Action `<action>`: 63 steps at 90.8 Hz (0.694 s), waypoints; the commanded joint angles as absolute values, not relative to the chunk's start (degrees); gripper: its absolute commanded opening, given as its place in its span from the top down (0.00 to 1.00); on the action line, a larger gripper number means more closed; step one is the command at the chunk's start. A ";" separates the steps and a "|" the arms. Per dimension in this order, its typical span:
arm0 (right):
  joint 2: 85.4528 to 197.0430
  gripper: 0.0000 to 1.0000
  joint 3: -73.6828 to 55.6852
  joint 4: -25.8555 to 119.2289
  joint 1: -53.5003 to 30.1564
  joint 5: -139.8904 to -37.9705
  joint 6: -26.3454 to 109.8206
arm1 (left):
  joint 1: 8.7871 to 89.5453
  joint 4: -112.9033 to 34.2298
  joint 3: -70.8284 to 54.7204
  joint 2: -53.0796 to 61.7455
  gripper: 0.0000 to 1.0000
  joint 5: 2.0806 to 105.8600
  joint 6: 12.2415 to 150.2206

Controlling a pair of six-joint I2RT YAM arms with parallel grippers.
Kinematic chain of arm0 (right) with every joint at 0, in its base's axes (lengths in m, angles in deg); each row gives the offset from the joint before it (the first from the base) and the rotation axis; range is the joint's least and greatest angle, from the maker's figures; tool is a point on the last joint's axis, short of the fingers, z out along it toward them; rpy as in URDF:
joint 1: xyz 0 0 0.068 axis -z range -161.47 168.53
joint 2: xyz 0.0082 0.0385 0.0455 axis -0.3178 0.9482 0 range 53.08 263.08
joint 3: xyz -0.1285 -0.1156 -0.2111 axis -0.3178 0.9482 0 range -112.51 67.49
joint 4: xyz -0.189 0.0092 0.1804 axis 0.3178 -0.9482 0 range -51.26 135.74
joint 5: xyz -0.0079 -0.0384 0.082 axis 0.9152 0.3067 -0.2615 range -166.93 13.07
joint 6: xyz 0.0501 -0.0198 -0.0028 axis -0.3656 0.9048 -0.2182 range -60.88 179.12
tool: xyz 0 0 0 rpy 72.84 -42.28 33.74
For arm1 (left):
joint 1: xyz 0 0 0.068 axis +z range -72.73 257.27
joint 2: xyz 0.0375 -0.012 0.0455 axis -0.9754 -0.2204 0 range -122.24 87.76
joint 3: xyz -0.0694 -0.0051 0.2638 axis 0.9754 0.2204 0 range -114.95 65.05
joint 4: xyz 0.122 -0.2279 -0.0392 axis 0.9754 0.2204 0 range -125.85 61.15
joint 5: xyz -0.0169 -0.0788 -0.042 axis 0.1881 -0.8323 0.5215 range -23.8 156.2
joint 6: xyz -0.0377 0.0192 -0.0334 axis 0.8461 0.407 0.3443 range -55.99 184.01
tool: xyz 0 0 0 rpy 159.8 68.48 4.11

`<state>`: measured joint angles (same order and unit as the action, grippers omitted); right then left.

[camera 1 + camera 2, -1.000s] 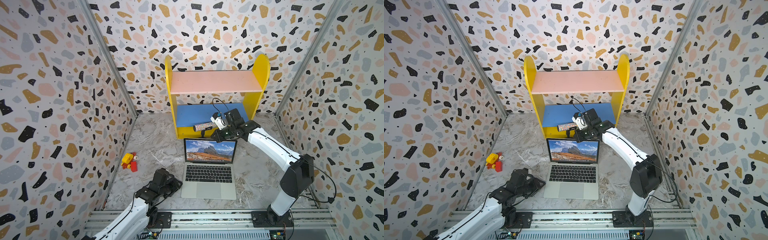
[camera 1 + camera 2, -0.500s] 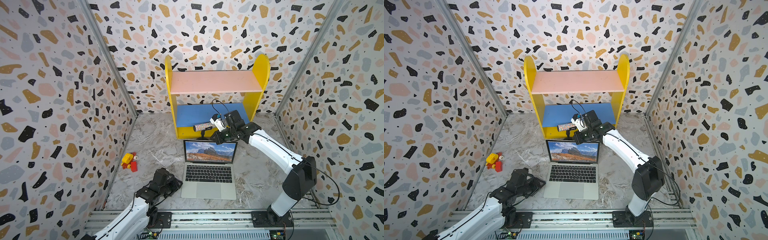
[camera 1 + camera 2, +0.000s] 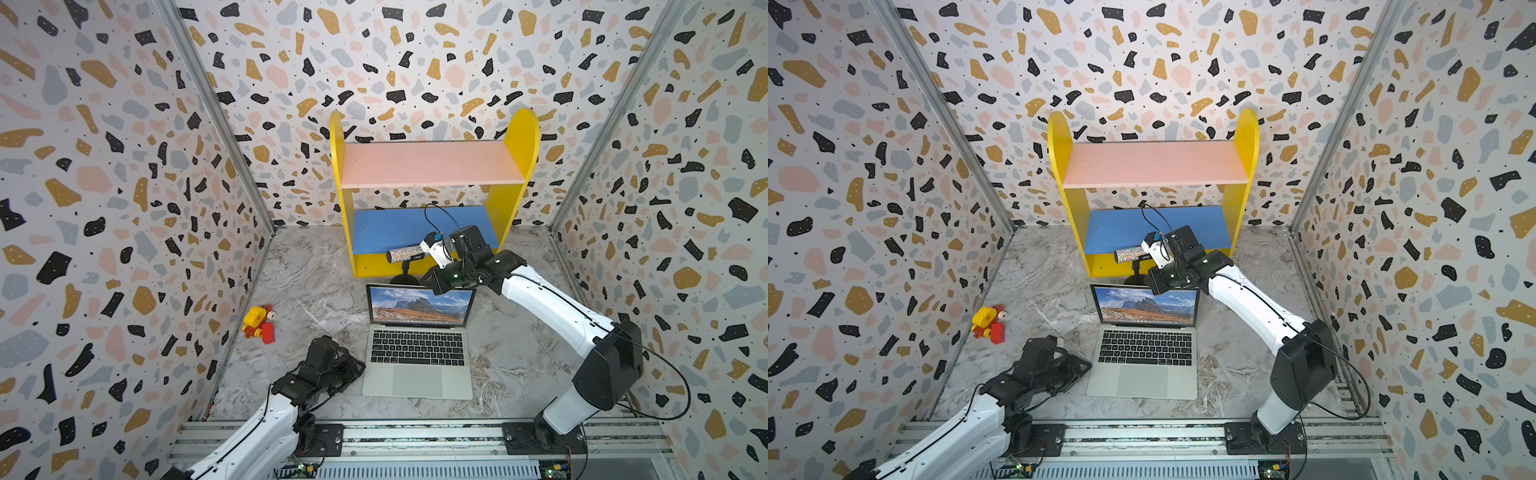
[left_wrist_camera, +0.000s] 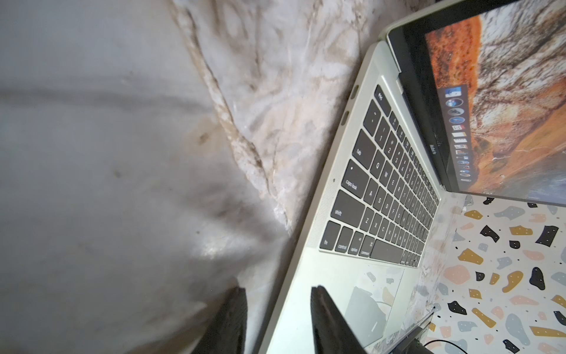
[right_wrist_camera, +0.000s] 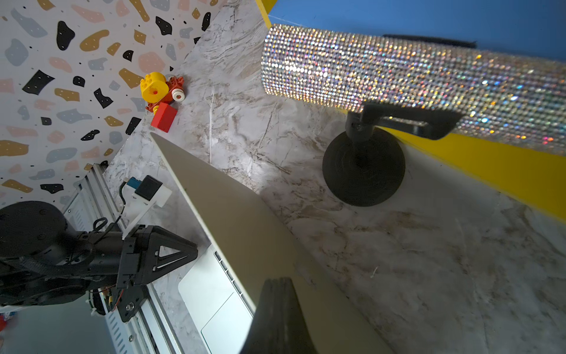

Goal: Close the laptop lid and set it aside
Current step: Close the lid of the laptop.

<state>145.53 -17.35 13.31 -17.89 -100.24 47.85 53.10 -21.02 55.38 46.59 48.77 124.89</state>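
Laptop [image 3: 417, 365]: open and flat on the marbled surface [image 3: 311, 282], low centre of both top views, with the black keyboard and trackpad facing up.
Laptop lid [image 3: 420, 305]: raised and leaning a little back, with a mountain landscape on its screen. It stands just above the keyboard in the frame.
Right gripper [image 3: 432, 281]: at the lid's top edge, toward its right corner. Its fingers [image 5: 275, 306] are pressed together over the lid's plain silver back; contact cannot be told.
Left gripper [image 3: 356, 369]: just beside the laptop's left edge, near the front. Its fingers [image 4: 324, 315] are spread, one over the palm rest and one over the bare surface, pinching nothing.
Glittering cylinder [image 3: 405, 253]: lies level on a black round-footed stand, just above the lid in the frame and in front of the shelf unit.
Shelf unit [image 3: 521, 137]: yellow sides, pink upper board, blue lower board, at upper centre against the speckled back wall.
Toy blocks [image 3: 259, 322]: yellow and red, left of the laptop, well apart from it and close to the left wall.
Rail [image 3: 415, 436]: along the bottom edge, carrying both white arms.
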 commanded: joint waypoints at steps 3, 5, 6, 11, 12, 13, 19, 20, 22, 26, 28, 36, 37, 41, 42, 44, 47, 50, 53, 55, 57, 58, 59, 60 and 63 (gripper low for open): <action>142.56 1.00 -15.52 9.82 -19.31 -101.80 48.19 | 52.94 -20.36 56.09 46.47 0.61 50.51 124.71; 142.36 1.00 -15.31 9.86 -19.34 -101.67 48.15 | 52.93 -20.34 56.09 46.50 0.61 50.54 124.71; 142.24 1.00 -15.22 9.83 -19.34 -101.65 48.10 | 52.92 -20.36 56.09 46.52 0.61 50.55 124.73; 141.83 1.00 -14.60 10.06 -19.35 -101.67 48.01 | 52.95 -20.34 56.09 46.47 0.61 50.56 124.66; 141.75 1.00 -14.51 10.06 -19.39 -101.65 48.03 | 52.94 -20.36 56.09 46.50 0.61 50.56 124.66; 141.72 1.00 -14.42 10.05 -19.42 -101.64 47.99 | 52.93 -20.33 56.09 46.52 0.61 50.56 124.66; 141.30 1.00 -13.90 10.19 -19.44 -101.63 47.89 | 52.94 -20.34 56.15 46.54 0.61 50.63 124.66; 141.23 1.00 -13.81 10.30 -19.48 -101.63 47.83 | 52.93 -20.32 56.12 46.54 0.61 50.64 124.66; 141.08 1.00 -13.59 10.40 -19.52 -101.63 47.77 | 52.99 -20.30 56.09 46.54 0.61 50.64 124.66; 140.84 1.00 -13.16 10.59 -19.57 -101.66 47.55 | 52.97 -20.25 56.11 46.54 0.61 50.64 124.59; 140.72 1.00 -12.88 10.71 -19.60 -101.75 47.42 | 53.00 -20.20 56.09 46.54 0.61 50.64 124.57; 140.13 1.00 -11.80 11.41 -19.77 -101.87 47.01 | 52.96 -20.04 56.08 46.63 0.60 50.56 124.57; 140.07 1.00 -11.66 11.48 -19.78 -101.84 46.96 | 52.94 -20.04 56.08 46.67 0.60 50.56 124.57; 139.82 1.00 -11.47 11.50 -19.87 -101.87 46.91 | 52.92 -19.95 56.09 46.84 0.61 50.64 124.57; 139.78 1.00 -11.36 11.52 -19.87 -101.88 46.91 | 52.92 -19.95 56.09 46.82 0.61 50.64 124.57; 139.69 1.00 -11.28 11.52 -19.92 -101.87 46.95 | 52.92 -19.88 56.09 46.81 0.60 50.64 124.57; 139.58 1.00 -11.20 11.50 -19.96 -101.82 46.91 | 52.92 -19.78 56.11 46.76 0.61 50.69 124.57; 139.45 1.00 -10.98 11.53 -20.03 -101.80 46.87 | 52.92 -19.83 56.09 46.80 0.60 50.65 124.57; 139.29 1.00 -10.93 11.54 -20.05 -101.75 46.82 | 52.96 -19.85 56.09 46.80 0.60 50.71 124.57; 139.23 1.00 -10.87 11.55 -20.10 -101.77 46.75 | 52.93 -19.86 56.09 46.80 0.60 50.75 124.57; 139.22 1.00 -10.83 11.55 -20.13 -101.75 46.69 | 52.94 -19.88 56.09 46.81 0.60 50.69 124.57; 139.17 1.00 -10.78 11.59 -20.14 -101.78 46.67 | 52.98 -19.87 56.09 46.81 0.60 50.67 124.52; 139.15 1.00 -10.76 11.61 -20.23 -101.75 46.65 | 52.95 -19.82 56.09 46.81 0.61 50.65 124.55; 139.14 1.00 -10.70 11.62 -20.27 -101.73 46.60 | 52.93 -19.84 56.09 46.81 0.61 50.69 124.56; 139.13 1.00 -10.44 11.80 -20.29 -101.76 46.48 | 52.92 -19.85 56.09 46.81 0.60 50.71 124.56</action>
